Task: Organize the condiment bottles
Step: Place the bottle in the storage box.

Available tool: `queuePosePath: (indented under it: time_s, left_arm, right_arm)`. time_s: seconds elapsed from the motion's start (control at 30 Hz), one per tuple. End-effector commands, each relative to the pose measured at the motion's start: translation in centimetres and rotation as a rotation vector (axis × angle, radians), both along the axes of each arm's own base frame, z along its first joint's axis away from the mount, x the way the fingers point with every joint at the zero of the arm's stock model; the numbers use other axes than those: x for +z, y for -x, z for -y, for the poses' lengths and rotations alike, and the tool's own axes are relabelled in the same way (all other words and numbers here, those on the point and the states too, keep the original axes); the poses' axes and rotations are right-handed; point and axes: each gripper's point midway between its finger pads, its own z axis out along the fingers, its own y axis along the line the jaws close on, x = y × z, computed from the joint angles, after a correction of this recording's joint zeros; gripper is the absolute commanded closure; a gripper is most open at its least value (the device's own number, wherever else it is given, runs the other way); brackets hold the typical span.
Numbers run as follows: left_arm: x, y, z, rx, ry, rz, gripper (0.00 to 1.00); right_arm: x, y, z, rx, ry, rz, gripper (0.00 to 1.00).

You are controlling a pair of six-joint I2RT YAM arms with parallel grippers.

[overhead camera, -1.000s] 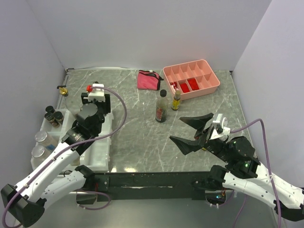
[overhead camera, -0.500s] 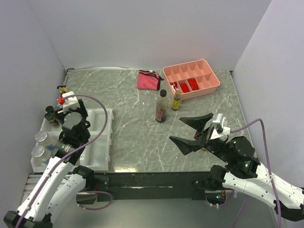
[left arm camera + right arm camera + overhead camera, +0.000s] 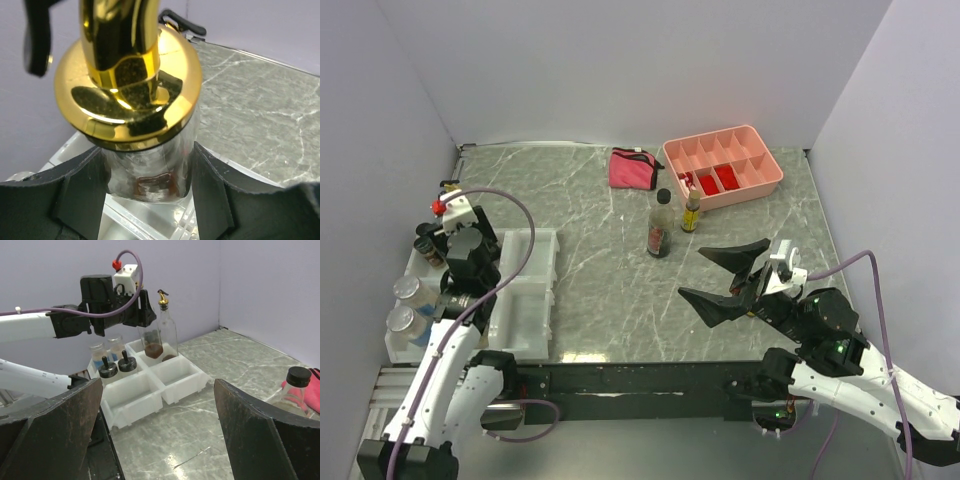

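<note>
My left gripper (image 3: 150,195) is shut on a clear gold-topped bottle (image 3: 127,85) with a little dark liquid. It holds the bottle upright over the back left compartment of the white bin (image 3: 525,300). In the right wrist view the held bottle (image 3: 151,340) hangs beside a second gold-topped bottle (image 3: 167,330) standing in the bin. Black-lidded spice jars (image 3: 428,245) and silver-lidded jars (image 3: 402,300) sit in the bin's left compartments. A black-capped dark bottle (image 3: 660,225) and a small yellow bottle (image 3: 692,212) stand mid-table. My right gripper (image 3: 725,272) is open and empty, right of centre.
A pink compartment tray (image 3: 725,165) with red items stands at the back right. A pink zip pouch (image 3: 632,168) lies at the back centre. The bin's right compartments (image 3: 175,377) hold nothing. Walls close in on the left, back and right.
My left arm has swung left from over the back right corner of the bin to its back left corner, carrying the bottle. The right arm has not moved.
</note>
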Motion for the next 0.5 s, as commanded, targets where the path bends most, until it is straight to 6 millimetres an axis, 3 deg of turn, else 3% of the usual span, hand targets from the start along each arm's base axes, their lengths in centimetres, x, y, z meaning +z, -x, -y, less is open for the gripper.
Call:
queuePosePath:
  time_s: [0.0,0.47]
  left_arm:
    - [2.4,-0.9,0.1,-0.029,0.032,0.139,0.99]
    - [-0.8,-2.9,0.2,-0.079,0.106,0.119,0.99]
  right_arm:
    - [1.2,0.4,0.4,0.009,-0.036,0.017,0.0]
    - [1.2,0.5,0.5,0.011,-0.036,0.017,0.0]
